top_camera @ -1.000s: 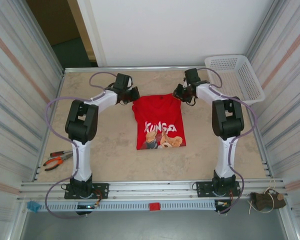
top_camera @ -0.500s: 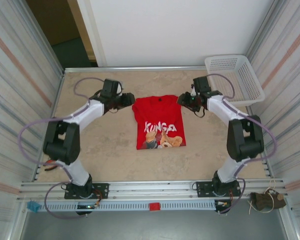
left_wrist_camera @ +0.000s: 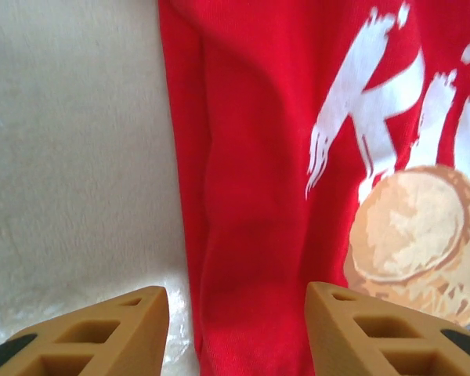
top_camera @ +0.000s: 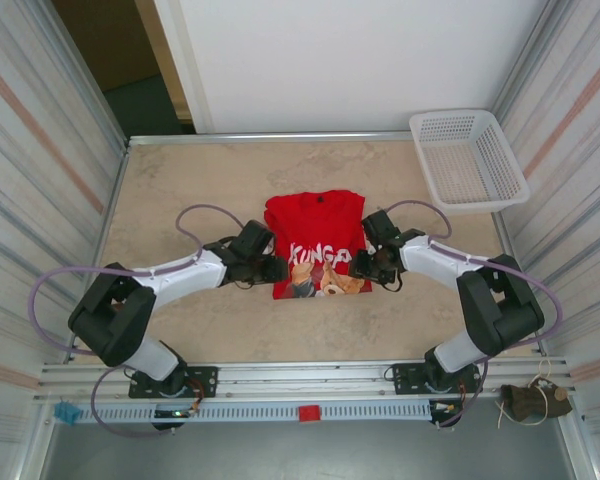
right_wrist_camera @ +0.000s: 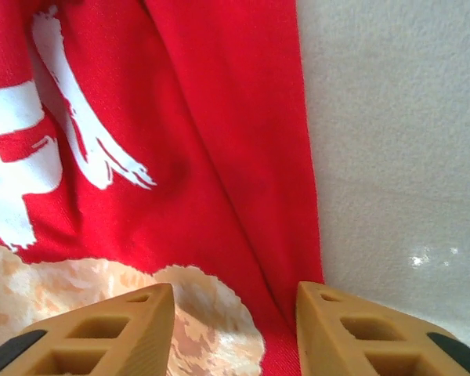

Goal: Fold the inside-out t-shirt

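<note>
The red t-shirt (top_camera: pixel 316 240) lies flat in the middle of the table, folded into a narrow rectangle with its white and tan print facing up. My left gripper (top_camera: pixel 276 271) hovers at the shirt's lower left edge (left_wrist_camera: pixel 219 235), jaws open and straddling that edge (left_wrist_camera: pixel 236 329), nothing held. At the lower right edge my right gripper (top_camera: pixel 358 268) also stands open, its tan fingers (right_wrist_camera: pixel 102 333) on either side of the red hem (right_wrist_camera: pixel 282 235) beside the print. Both grippers are low, close to the cloth.
A white mesh basket (top_camera: pixel 468 158) sits at the back right corner. Metal rails (top_camera: pixel 310 378) run along the near edge by the arm bases. Bare beige tabletop (top_camera: pixel 190 185) surrounds the shirt.
Both arms have swung from the shirt's top corners near the collar down to its side edges. The left gripper has opened from shut. The shirt has stayed flat.
</note>
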You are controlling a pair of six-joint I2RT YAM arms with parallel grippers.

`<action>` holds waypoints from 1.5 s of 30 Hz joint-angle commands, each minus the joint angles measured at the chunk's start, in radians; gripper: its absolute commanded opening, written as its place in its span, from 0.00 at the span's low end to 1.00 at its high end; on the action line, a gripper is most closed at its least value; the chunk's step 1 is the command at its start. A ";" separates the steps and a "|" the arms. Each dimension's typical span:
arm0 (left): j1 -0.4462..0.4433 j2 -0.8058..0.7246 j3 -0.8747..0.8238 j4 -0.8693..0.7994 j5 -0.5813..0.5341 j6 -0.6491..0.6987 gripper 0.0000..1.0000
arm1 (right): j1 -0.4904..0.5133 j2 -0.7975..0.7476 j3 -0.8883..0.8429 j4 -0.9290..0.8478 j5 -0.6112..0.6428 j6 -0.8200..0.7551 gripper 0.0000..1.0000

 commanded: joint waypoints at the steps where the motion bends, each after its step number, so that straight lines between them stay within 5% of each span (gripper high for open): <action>1: 0.000 0.025 0.007 0.043 -0.049 -0.017 0.48 | 0.009 0.017 0.022 0.005 0.041 0.019 0.37; 6: 0.000 0.083 -0.014 0.112 0.002 -0.035 0.36 | 0.004 0.023 0.016 0.000 0.047 0.015 0.00; 10: 0.001 0.084 -0.053 0.145 0.010 -0.063 0.00 | 0.004 -0.065 -0.047 -0.011 0.077 0.043 0.00; 23: 0.002 0.004 -0.135 0.108 -0.052 -0.118 0.00 | -0.005 -0.315 -0.261 -0.008 0.078 0.242 0.00; 24: 0.003 0.008 -0.131 0.105 -0.045 -0.113 0.00 | -0.005 -0.317 -0.256 -0.024 0.077 0.244 0.06; 25: 0.002 0.005 -0.123 0.086 -0.045 -0.105 0.00 | -0.005 -0.325 -0.245 -0.041 0.083 0.238 0.31; 26: 0.003 -0.001 -0.115 0.071 -0.053 -0.097 0.00 | -0.006 -0.339 -0.234 -0.053 0.096 0.227 0.38; 30: 0.024 -0.056 -0.067 0.009 -0.085 -0.053 0.40 | -0.082 -0.356 -0.148 -0.070 0.083 0.141 0.36; 32: 0.042 -0.073 -0.028 -0.012 -0.089 -0.023 0.51 | -0.138 -0.323 -0.099 -0.062 0.058 0.098 0.34; 38: 0.145 0.008 0.156 -0.004 -0.044 0.103 0.53 | -0.244 -0.078 0.140 -0.005 -0.007 -0.027 0.34; 45: 0.214 0.320 0.562 -0.079 0.042 0.350 0.53 | -0.234 0.294 0.500 -0.078 0.019 -0.143 0.38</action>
